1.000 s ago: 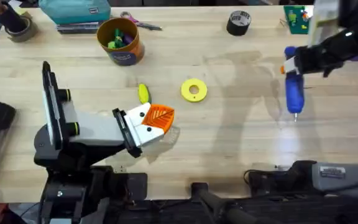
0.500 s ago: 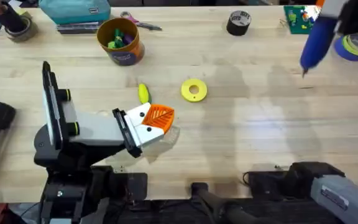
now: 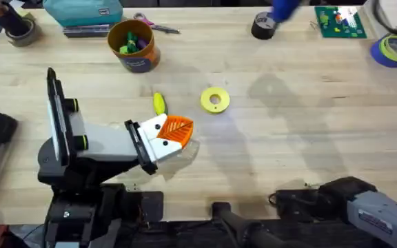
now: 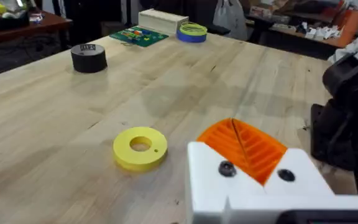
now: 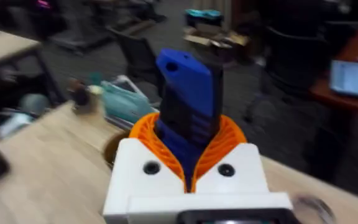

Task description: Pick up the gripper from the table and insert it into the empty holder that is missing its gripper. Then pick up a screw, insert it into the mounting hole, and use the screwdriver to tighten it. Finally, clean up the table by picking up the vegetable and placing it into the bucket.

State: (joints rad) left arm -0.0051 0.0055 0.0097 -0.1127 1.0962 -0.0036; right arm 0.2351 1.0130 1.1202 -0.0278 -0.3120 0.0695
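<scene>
Right gripper (image 5: 191,165): we see its 2 orange pads clamped on the blue screwdriver (image 5: 190,106).
Left gripper (image 3: 174,134): pads together, beside the vegetable (image 3: 158,103).

White angular tool (image 4: 253,180) bases, orange ribbed pads (image 4: 244,146), dark screws, black arm links

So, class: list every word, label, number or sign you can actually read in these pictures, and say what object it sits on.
No text reads clearly enough to quote.
Black tape roll: a white label on top, too small to read.
Bucket: a dark label, too blurred to read.
Green board: coloured markings, none readable.
Right arm's base: a white sticker, its print too small to read.
Blue tape roll: nothing legible.
</scene>
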